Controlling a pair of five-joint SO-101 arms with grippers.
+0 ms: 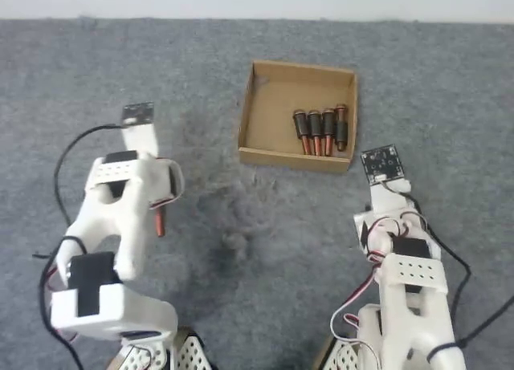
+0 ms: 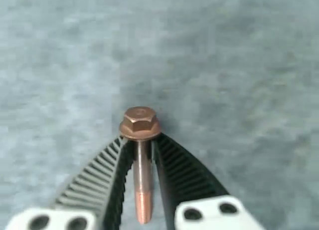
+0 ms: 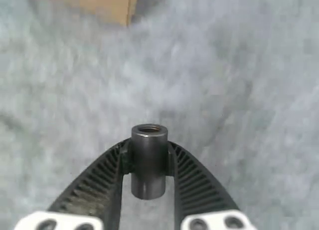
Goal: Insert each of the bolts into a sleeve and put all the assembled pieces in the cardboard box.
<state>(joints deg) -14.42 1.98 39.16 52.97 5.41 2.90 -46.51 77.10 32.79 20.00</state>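
Your bolt (image 2: 141, 155) is copper-coloured with a hex head. It sits clamped between the ribbed black fingers (image 2: 112, 165) of the left gripper (image 2: 141, 140), head just past the fingertips and threaded tip pointing back toward the wrist. In the high view, that bolt (image 1: 160, 222) pokes out just beside the left arm (image 1: 120, 217), at about 8 o'clock from the table's middle.

Your dark sleeve (image 3: 148, 160) is pinched the same way in the right gripper (image 3: 148, 147), fingers closed against its sides and its open bore facing away from the wrist. The right arm (image 1: 401, 258) stands at about 4 o'clock from the middle, well apart from the left one.

At 12 o'clock lies the cardboard box (image 1: 293, 157), open-topped. Four assembled pieces (image 1: 321, 132) lie in it side by side, each running along the 12-to-6 line, gathered toward the box's 3 o'clock wall. The right arm's wrist is near the box's 5 o'clock corner, and a corner of the box also shows at the edge of the right wrist view.

Everything rests on the grey carpet (image 1: 241, 241), which fills the background under both grippers.
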